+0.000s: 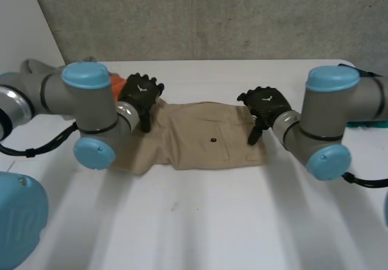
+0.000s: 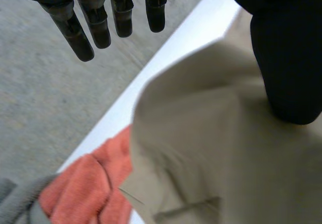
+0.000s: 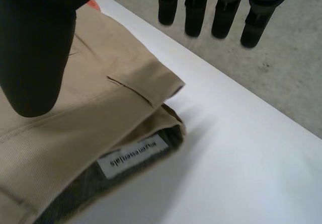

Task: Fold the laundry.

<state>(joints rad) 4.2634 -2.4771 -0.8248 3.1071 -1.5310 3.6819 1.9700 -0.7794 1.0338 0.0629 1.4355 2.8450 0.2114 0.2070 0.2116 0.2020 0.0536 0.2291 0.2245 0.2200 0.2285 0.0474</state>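
Note:
Folded khaki shorts [image 1: 200, 138] lie across the middle of the white table [image 1: 200, 221], button pocket up. My left hand [image 1: 141, 93] hovers over their left end, open. In the left wrist view its fingers [image 2: 95, 22] are straight and reach past the table's far edge, with the thumb above the khaki cloth [image 2: 216, 148]. My right hand [image 1: 265, 103] is over the shorts' right end, open. Its straight fingers [image 3: 193, 12] stand off the cloth, and its thumb is above the waistband corner [image 3: 151, 90]. A white label [image 3: 133, 156] shows inside the waistband.
An orange cloth [image 2: 85, 189] and a grey cloth [image 2: 15, 204] lie bunched at the back left of the table, just beyond the shorts' left end. The orange cloth [image 1: 117, 83] sits behind my left arm. The table's far edge [image 3: 241, 88] runs close behind the shorts.

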